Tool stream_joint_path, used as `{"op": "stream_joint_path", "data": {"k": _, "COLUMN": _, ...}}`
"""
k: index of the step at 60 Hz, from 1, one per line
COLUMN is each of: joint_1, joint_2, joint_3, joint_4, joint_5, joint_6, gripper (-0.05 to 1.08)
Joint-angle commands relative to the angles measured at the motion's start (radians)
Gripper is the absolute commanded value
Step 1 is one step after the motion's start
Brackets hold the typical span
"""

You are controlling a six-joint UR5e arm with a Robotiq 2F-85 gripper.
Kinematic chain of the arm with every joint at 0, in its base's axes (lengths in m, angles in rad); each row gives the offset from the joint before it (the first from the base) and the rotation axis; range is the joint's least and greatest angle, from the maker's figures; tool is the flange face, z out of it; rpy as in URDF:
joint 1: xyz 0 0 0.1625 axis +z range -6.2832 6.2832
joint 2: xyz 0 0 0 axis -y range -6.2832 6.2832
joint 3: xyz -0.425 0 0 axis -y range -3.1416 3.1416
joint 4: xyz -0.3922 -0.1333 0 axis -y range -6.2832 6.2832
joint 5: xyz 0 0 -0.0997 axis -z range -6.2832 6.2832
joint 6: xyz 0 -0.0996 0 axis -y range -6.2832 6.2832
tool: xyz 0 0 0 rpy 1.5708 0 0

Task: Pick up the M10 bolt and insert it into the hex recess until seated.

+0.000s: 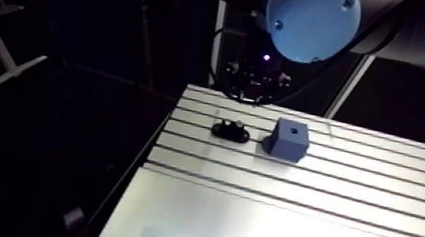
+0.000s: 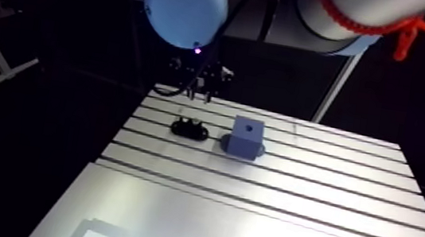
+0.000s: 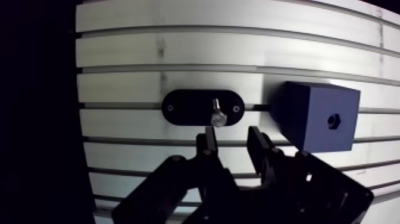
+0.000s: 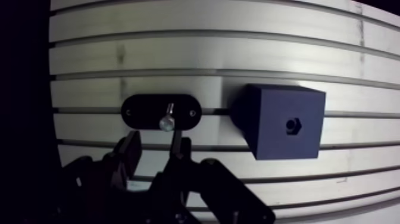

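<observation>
Fingers (image 3: 206, 149) stand apart and empty, just short of the M10 bolt (image 3: 218, 114) standing in its black holder (image 3: 178, 108), left of the blue block (image 3: 309, 116). Centre them around the bolt before closing.

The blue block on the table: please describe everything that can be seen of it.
The blue block is a matte, cube-like body, plastic by its look. Its top face has one small hex recess, empty. It stands upright on the slotted table, over one slot, beside the black holder but apart from it. Only the table touches it.
</observation>
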Motion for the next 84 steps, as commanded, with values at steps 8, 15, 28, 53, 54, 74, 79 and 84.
{"op": "stream_joint_path", "data": {"k": 8, "joint_1": 0.004, "joint_2": 0.031, "joint_3": 0.005, "joint_4": -0.030, "joint_5": -0.001, "joint_6": -0.004, "gripper": 0.59}}
{"op": "stream_joint_path", "data": {"k": 15, "joint_1": 0.005, "joint_2": 0.037, "joint_3": 0.007, "joint_4": -0.030, "joint_5": -0.001, "joint_6": -0.003, "gripper": 0.59}}
{"op": "stream_joint_path", "data": {"k": 28, "joint_1": 0.005, "joint_2": 0.047, "joint_3": 0.008, "joint_4": -0.030, "joint_5": 0.000, "joint_6": -0.004, "gripper": 0.58}}
{"op": "stream_joint_path", "data": {"k": 53, "joint_1": 0.007, "joint_2": 0.075, "joint_3": 0.020, "joint_4": -0.047, "joint_5": -0.008, "joint_6": -0.004, "gripper": 0.58}}
{"op": "stream_joint_path", "data": {"k": 54, "joint_1": 0.007, "joint_2": 0.075, "joint_3": 0.020, "joint_4": -0.047, "joint_5": -0.008, "joint_6": -0.004, "gripper": 0.58}}
{"op": "stream_joint_path", "data": {"k": 74, "joint_1": 0.007, "joint_2": 0.091, "joint_3": 0.030, "joint_4": -0.104, "joint_5": -0.020, "joint_6": -0.010, "gripper": 0.58}}
{"op": "stream_joint_path", "data": {"k": 79, "joint_1": 0.007, "joint_2": 0.091, "joint_3": 0.030, "joint_4": -0.104, "joint_5": -0.020, "joint_6": -0.010, "gripper": 0.58}}
{"op": "stream_joint_path", "data": {"k": 84, "joint_1": 0.007, "joint_2": 0.092, "joint_3": 0.030, "joint_4": -0.104, "joint_5": -0.020, "joint_6": -0.010, "gripper": 0.58}}
